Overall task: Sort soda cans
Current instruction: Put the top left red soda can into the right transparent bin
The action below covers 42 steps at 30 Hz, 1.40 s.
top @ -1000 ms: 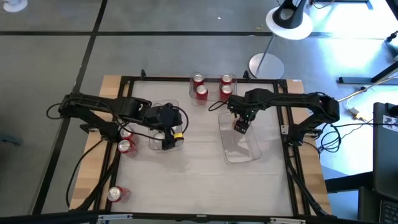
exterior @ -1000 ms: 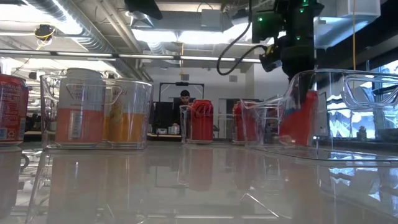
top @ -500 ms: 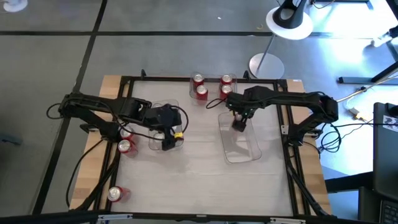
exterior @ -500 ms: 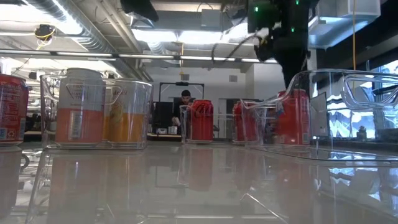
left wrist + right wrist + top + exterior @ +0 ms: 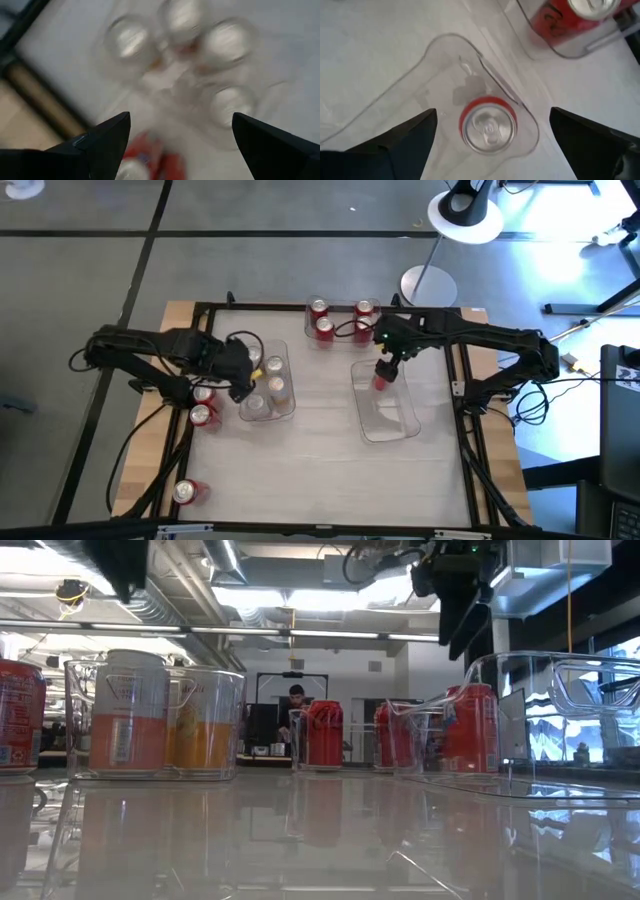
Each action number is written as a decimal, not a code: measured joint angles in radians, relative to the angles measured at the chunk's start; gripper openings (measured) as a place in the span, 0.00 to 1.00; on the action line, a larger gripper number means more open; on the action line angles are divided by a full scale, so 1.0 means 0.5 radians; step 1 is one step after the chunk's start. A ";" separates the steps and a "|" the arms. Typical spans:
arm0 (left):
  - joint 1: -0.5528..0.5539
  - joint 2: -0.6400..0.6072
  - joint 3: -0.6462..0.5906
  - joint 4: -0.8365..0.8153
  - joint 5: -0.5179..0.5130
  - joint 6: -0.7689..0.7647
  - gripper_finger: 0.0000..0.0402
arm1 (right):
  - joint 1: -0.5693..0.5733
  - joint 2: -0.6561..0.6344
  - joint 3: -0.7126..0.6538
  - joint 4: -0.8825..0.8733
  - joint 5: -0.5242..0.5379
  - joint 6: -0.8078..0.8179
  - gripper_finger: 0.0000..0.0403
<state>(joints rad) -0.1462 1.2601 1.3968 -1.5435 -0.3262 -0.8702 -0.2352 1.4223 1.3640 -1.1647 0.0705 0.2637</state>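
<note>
A red soda can point(image 5: 488, 127) stands upright at the far end of the clear right bin point(image 5: 395, 425), on the bin's floor. My right gripper point(image 5: 493, 112) hovers open above it, a finger to either side, touching nothing; the low view shows it point(image 5: 462, 600) well over the can point(image 5: 470, 730). The clear left bin point(image 5: 285, 408) holds several pale cans point(image 5: 275, 388). My left gripper point(image 5: 243, 385) is open beside that bin's left side, over the table; two red cans point(image 5: 203, 415) stand just to its left.
Several red cans point(image 5: 324, 328) stand at the far edge, some inside small clear bins. One red can point(image 5: 185, 492) sits alone near the left front corner. A person point(image 5: 297, 700) shows far behind the table. Bare table lies between the two bins and along the near side.
My right gripper set the red can down at the far end of the right bin, let go and rose straight up. My left gripper stayed high and moved from over the left bin toward the table's left edge.
</note>
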 joint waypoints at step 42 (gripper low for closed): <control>0.156 -0.778 -1.134 0.068 0.653 -0.020 0.84 | 0.000 0.000 0.000 0.256 -0.022 -0.063 0.95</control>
<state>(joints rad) -0.0681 0.8711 0.8298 -1.5094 0.0001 -0.8801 -0.2352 1.4223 1.3640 -1.0367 0.0593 0.2321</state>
